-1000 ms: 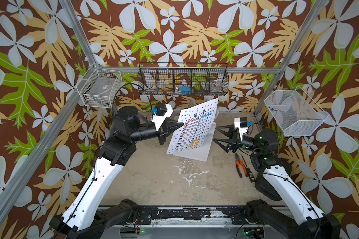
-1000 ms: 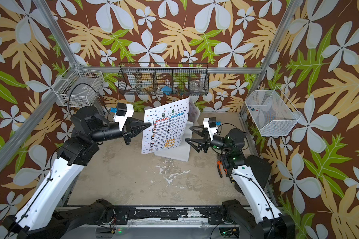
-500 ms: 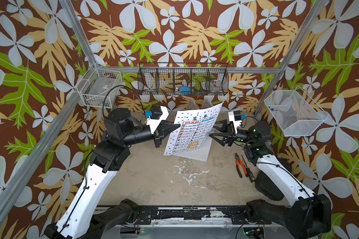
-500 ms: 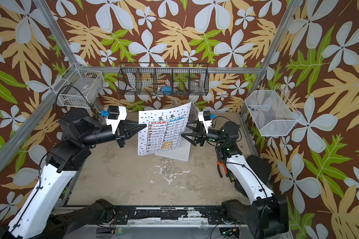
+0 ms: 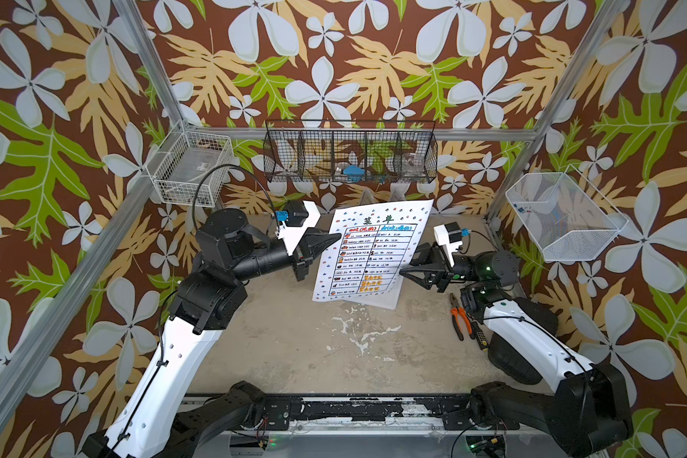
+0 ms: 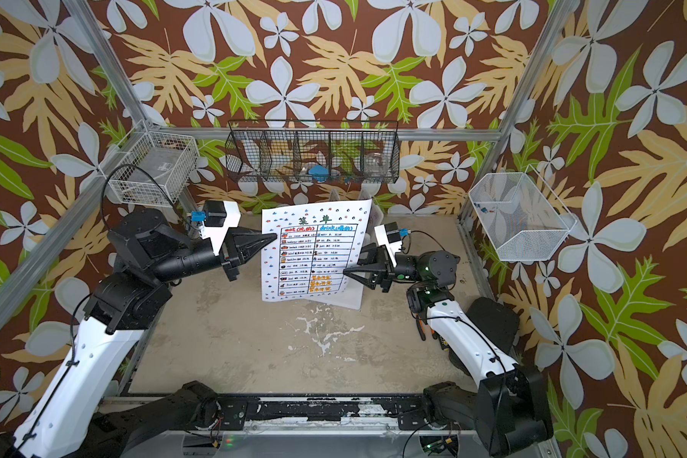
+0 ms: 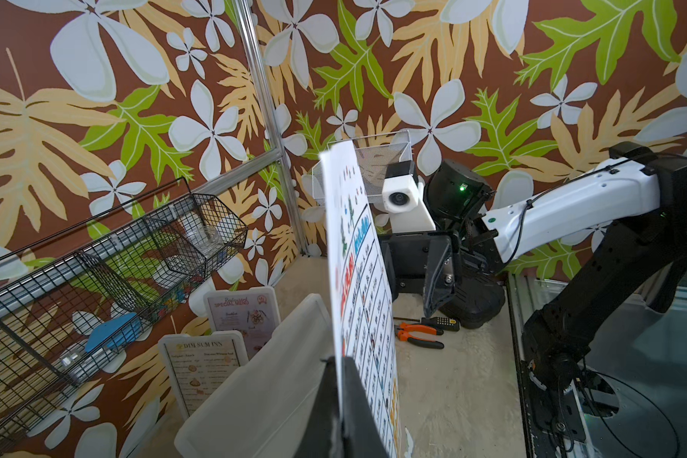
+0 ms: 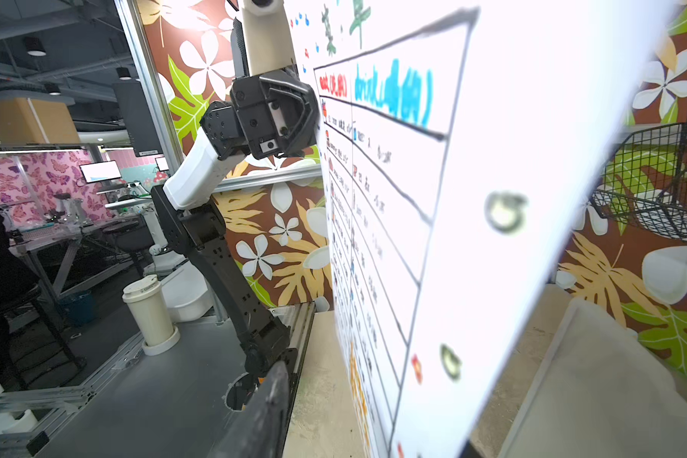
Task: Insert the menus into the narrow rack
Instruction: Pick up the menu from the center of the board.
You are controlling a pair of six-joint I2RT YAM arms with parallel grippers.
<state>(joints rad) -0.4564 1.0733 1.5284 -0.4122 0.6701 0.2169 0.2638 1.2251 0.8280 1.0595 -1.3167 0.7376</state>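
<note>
Holding the big white menu [image 5: 373, 253] upright over the middle of the tabletop [image 5: 294, 357], toward its rear edge, my left gripper [image 5: 334, 237] is clamped tight on the sheet's left edge. My right gripper [image 5: 404, 273] sits at the sheet's right edge with its jaws partly apart, the paper passing between them and one finger [image 8: 266, 408] clear of it. The sheet's bottom edge hangs close in front of the white rack [image 7: 262, 380], behind whose front wall the Dim Sum Inn menu [image 7: 203, 372] and the pink special menu [image 7: 240, 317] stand upright.
</note>
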